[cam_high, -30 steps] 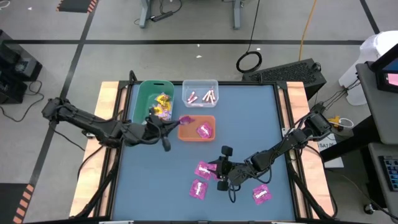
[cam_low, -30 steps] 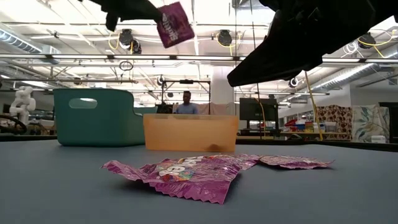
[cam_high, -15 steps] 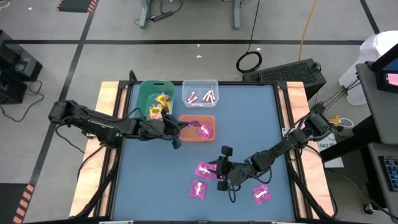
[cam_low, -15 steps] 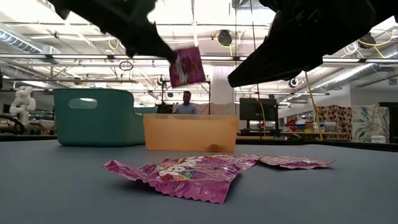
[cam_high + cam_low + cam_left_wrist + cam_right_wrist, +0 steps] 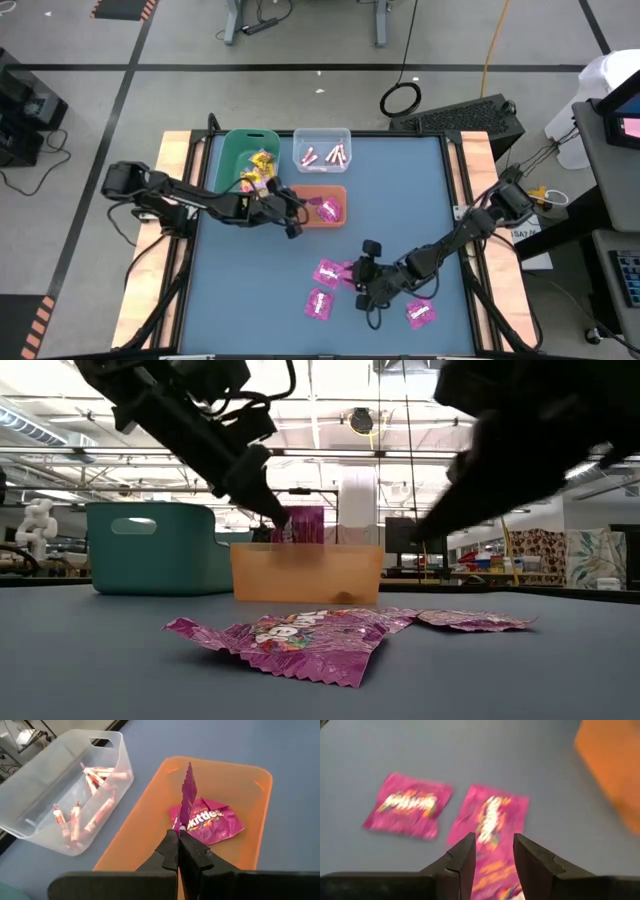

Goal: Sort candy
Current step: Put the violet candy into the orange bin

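The left pincer pinches a magenta packet by its edge above the orange bin near the counter's far edge, where one already lies, likely to drop it. The right pincer hangs open over a loose packet near the near edge, apparently lined up to grasp.

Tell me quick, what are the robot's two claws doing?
Left gripper: shut on a pink packet, over the orange bin.
Right gripper: open, empty, above a pink packet on the table.
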